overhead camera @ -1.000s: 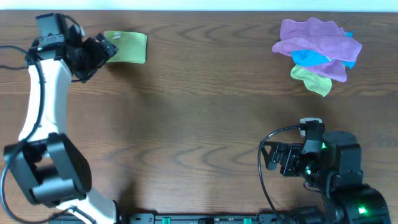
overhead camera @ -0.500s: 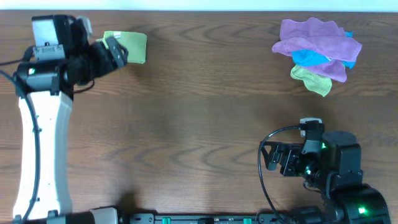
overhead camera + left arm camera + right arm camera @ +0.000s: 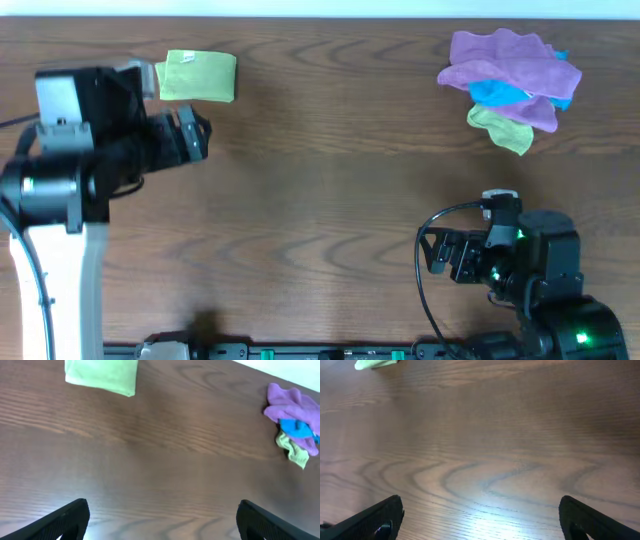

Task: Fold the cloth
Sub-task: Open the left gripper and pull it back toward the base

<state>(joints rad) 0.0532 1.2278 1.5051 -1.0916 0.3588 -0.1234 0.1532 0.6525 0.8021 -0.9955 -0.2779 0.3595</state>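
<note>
The lime-green cloth (image 3: 198, 76) lies folded into a small rectangle at the far left of the table. It also shows at the top left of the left wrist view (image 3: 101, 375) and as a sliver at the top left of the right wrist view (image 3: 375, 364). My left gripper (image 3: 193, 138) is open and empty, raised above the table just in front of the cloth and apart from it. My right gripper (image 3: 432, 255) is open and empty near the front right.
A heap of purple, blue and light green cloths (image 3: 512, 82) lies at the far right, also seen in the left wrist view (image 3: 294, 420). The dark wooden table (image 3: 320, 190) spans the whole view.
My left gripper has drawn back from the folded cloth toward the front and lifted away from it. The cloth stays flat. The right arm has not moved.
</note>
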